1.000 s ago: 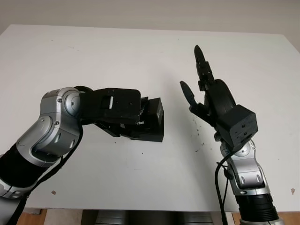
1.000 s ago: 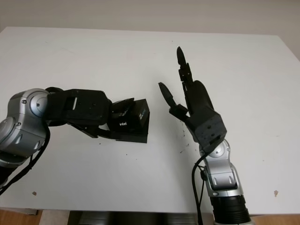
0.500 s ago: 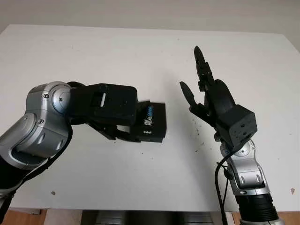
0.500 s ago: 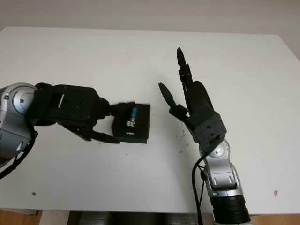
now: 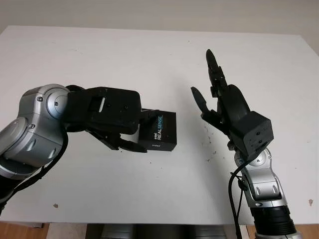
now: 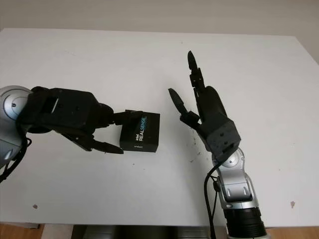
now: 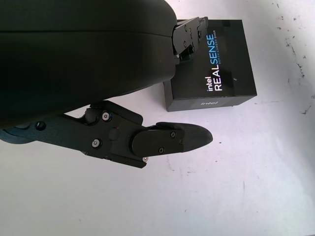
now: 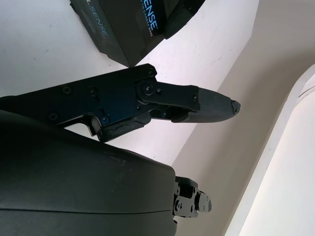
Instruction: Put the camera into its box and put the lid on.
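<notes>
The black camera box (image 5: 158, 131) lies shut on the white table (image 5: 159, 55), its lid showing the Intel RealSense print (image 7: 216, 64). My left hand (image 5: 137, 130) is open just left of the box. One of its fingers (image 7: 189, 29) reaches over the box's far left corner, and another finger (image 7: 170, 140) lies off the near side, apart from it. My right hand (image 5: 203, 74) is open and raised upright to the right of the box (image 8: 123, 24), a gap away. The camera itself is hidden.
Small dark specks (image 5: 212, 144) dot the table between the box and the right arm. The table's front edge (image 5: 149, 221) runs on the near side of both hands, and a pale wall (image 5: 159, 10) stands behind the far edge.
My left hand has let go of the box and drawn back to the left. The box, tilted under the hand before, now lies flat with its label showing. The right hand has not moved.
</notes>
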`<act>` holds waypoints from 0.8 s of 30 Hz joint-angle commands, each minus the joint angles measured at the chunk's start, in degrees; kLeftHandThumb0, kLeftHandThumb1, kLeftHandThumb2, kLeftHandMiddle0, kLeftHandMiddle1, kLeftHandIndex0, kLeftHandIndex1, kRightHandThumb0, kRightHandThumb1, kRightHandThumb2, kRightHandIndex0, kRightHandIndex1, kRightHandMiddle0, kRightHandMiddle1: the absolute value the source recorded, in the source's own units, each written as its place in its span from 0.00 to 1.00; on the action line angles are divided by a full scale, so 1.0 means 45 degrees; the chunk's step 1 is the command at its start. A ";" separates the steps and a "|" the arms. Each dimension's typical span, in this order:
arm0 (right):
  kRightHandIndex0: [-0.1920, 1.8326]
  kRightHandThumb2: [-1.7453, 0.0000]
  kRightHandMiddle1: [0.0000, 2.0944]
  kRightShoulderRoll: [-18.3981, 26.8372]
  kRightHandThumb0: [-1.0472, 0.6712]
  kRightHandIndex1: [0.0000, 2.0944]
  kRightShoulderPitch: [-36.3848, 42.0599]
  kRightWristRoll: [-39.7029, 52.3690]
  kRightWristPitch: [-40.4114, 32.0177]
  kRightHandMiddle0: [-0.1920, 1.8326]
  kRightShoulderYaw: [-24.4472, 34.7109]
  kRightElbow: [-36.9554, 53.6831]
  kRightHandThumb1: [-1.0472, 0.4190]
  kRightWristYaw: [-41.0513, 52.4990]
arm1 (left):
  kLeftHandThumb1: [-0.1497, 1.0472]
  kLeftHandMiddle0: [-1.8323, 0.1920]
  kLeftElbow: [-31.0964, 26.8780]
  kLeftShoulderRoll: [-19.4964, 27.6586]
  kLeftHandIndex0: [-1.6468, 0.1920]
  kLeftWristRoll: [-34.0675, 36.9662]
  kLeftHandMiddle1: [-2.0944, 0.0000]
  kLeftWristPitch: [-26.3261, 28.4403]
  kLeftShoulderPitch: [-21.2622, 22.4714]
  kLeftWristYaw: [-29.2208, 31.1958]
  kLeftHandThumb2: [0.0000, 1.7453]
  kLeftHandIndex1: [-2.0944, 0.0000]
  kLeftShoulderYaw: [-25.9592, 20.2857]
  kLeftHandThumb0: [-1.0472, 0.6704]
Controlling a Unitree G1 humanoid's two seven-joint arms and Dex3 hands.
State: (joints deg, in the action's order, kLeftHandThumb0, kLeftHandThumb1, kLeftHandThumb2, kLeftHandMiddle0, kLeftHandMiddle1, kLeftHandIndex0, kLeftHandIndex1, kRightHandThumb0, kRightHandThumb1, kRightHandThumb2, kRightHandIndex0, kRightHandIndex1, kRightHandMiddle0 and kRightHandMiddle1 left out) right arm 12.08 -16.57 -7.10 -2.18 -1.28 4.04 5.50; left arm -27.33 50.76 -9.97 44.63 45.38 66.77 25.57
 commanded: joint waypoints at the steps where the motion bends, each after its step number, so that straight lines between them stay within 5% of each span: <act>1: 0.02 0.71 0.02 0.0000 0.20 0.02 0.0018 0.0113 0.0106 0.02 0.0143 -0.0019 0.00 0.0018 | 1.00 0.93 -0.0212 -0.0335 1.00 0.0230 0.96 -0.0552 -0.0131 -0.0089 0.24 1.00 -0.0034 0.32; 9: 0.02 0.71 0.03 0.0017 0.20 0.03 0.0015 0.0101 0.0073 0.02 0.0169 0.0015 0.00 0.0013 | 1.00 1.00 0.0474 0.0294 1.00 -0.0654 1.00 -0.3460 -0.0446 -0.0748 0.26 1.00 -0.0167 0.30; 15: 0.02 0.72 0.03 0.0072 0.20 0.03 0.0004 0.0103 0.0232 0.02 0.0226 -0.0016 0.00 0.0021 | 1.00 0.98 0.2104 0.0970 0.97 -0.3042 0.99 -0.8676 -0.0673 -0.2228 0.34 0.99 -0.0296 0.24; 19: 0.02 0.72 0.03 0.0117 0.21 0.03 -0.0008 0.0130 0.0239 0.02 0.0263 0.0010 0.00 0.0088 | 1.00 0.86 0.2731 0.1300 0.88 -0.5162 0.93 -1.1183 -0.0686 -0.3321 0.35 0.95 -0.0577 0.21; 20: 0.02 0.72 0.03 0.0126 0.21 0.03 -0.0021 0.0143 0.0226 0.02 0.0273 0.0012 0.00 0.0111 | 1.00 0.86 0.2797 0.1287 0.85 -0.5416 0.46 -1.1498 -0.0730 -0.3456 0.33 0.93 -0.0707 0.22; 21: 0.02 0.72 0.03 0.0132 0.20 0.03 -0.0030 0.0146 0.0273 0.02 0.0282 -0.0003 0.00 0.0117 | 1.00 0.85 0.2794 0.1219 0.84 -0.5552 0.32 -1.1611 -0.0816 -0.3510 0.32 0.93 -0.0875 0.22; 24: 0.03 0.72 0.03 0.0161 0.21 0.03 -0.0021 0.0126 0.0392 0.03 0.0315 -0.0034 0.00 0.0154 | 1.00 0.61 0.2686 0.1056 0.80 -0.5622 0.12 -1.1676 -0.0938 -0.3242 0.29 0.91 -0.1197 0.23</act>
State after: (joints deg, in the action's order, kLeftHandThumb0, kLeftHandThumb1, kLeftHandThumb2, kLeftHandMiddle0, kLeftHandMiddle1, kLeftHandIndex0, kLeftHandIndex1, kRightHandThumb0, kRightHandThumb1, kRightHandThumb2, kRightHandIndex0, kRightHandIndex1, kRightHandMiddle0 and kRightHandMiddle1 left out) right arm 12.37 -16.58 -6.71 -1.33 -0.15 4.01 6.12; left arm -14.80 55.65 -35.10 -7.74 41.80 51.74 21.47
